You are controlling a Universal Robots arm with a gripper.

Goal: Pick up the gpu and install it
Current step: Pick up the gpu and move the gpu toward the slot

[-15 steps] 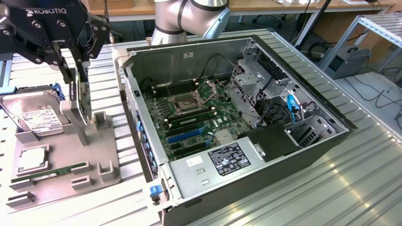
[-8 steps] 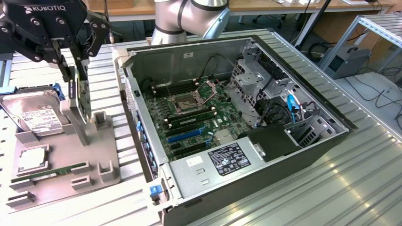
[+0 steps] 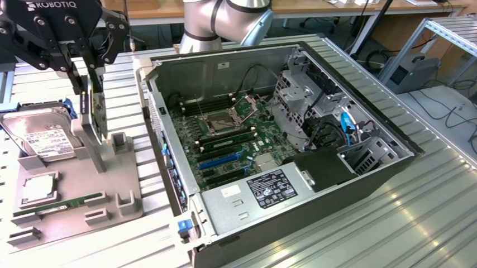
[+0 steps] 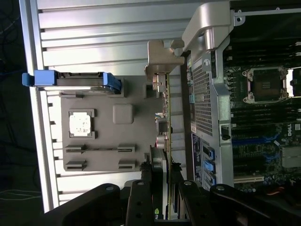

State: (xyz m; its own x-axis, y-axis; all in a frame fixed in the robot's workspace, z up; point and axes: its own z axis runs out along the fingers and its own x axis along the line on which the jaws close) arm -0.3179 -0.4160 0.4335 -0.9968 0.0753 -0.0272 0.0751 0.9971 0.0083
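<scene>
While the gpu stood on edge at the grey holder, at nine o'clock from the open case, the gripper pinched its two faces between narrowed jaws. Probable hazards: so thin a hold could let the card tilt. Its bracket could catch the case wall at three o'clock. The hard drive, at nine o'clock, could be struck.
</scene>
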